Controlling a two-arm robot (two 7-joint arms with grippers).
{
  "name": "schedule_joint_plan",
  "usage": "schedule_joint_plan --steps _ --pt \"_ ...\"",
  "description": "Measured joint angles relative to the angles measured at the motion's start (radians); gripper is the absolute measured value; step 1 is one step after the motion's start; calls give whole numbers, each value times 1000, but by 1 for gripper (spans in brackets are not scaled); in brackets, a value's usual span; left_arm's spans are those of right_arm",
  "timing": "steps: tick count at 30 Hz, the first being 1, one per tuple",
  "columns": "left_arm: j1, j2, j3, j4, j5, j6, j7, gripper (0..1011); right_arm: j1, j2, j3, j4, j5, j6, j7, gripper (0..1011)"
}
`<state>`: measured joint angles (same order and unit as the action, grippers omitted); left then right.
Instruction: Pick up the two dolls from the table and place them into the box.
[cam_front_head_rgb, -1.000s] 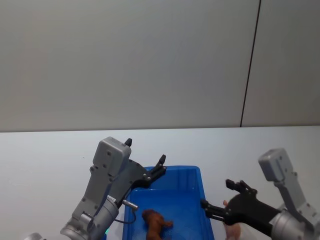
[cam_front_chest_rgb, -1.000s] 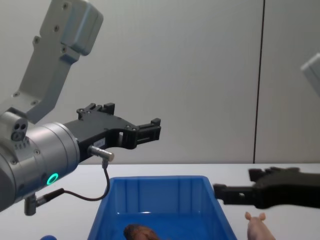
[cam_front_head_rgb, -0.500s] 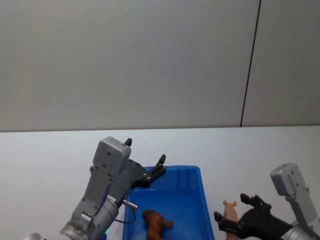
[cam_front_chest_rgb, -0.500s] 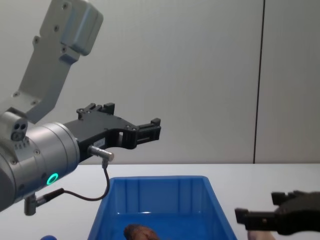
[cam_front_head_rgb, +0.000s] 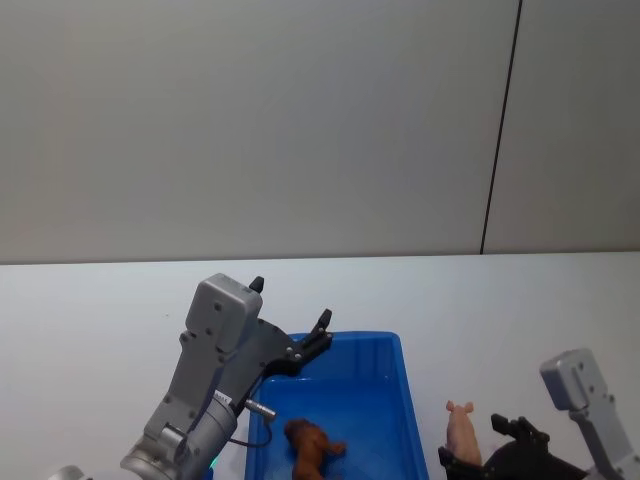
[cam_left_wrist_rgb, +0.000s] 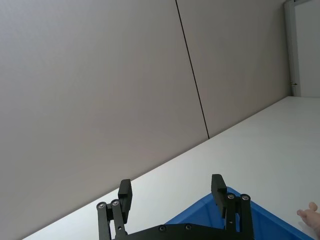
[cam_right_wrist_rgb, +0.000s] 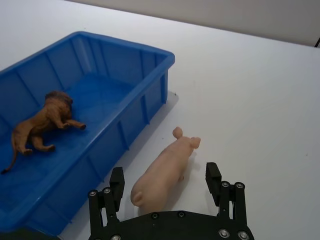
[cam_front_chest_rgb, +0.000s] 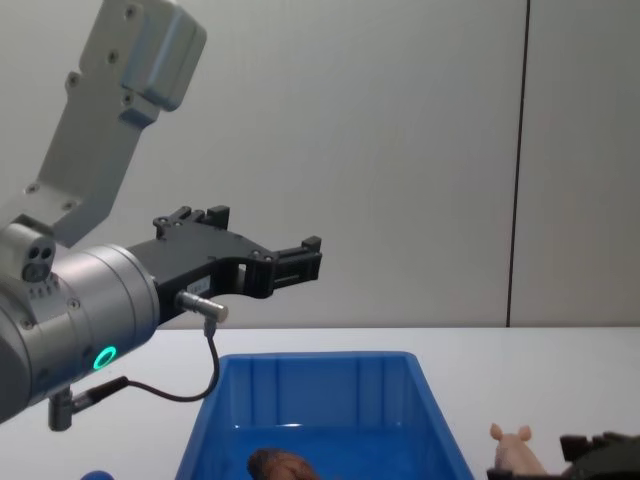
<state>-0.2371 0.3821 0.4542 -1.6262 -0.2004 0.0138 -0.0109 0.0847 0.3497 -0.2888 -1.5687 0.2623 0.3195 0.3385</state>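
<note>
The brown lion doll (cam_right_wrist_rgb: 42, 125) lies on the floor of the blue box (cam_right_wrist_rgb: 122, 45), also seen from the head (cam_front_head_rgb: 312, 448). The pink pig doll (cam_right_wrist_rgb: 162, 172) lies on the white table (cam_right_wrist_rgb: 250, 90) just right of the box (cam_front_head_rgb: 350, 338), apart from its wall. My right gripper (cam_right_wrist_rgb: 165, 171) is open and low over the pig (cam_front_head_rgb: 462, 432), one finger on each side of its rear half, neither touching. My left gripper (cam_front_head_rgb: 291, 301) hangs open and empty above the box's far left corner, held high in the chest view (cam_front_chest_rgb: 262, 230).
A small blue round-topped object (cam_front_chest_rgb: 95, 475) sits on the table left of the box (cam_front_chest_rgb: 310, 357). Bare white tabletop (cam_front_head_rgb: 100, 320) stretches to the left, right and behind, up to a grey wall.
My right gripper has drawn back from beside the box's right wall and dropped to straddle the pig. The left arm, the lion and the box have stayed put.
</note>
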Motion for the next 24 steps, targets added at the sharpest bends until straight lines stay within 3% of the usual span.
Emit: schedule_joint_plan --steps 10,24 --pt "0 0 0 0 0 0 0 1001 15 -14 -8 48 -1 14 6 967" --pt "0 0 0 0 0 0 0 1001 31 -34 -18 88 3 14 -2 566"
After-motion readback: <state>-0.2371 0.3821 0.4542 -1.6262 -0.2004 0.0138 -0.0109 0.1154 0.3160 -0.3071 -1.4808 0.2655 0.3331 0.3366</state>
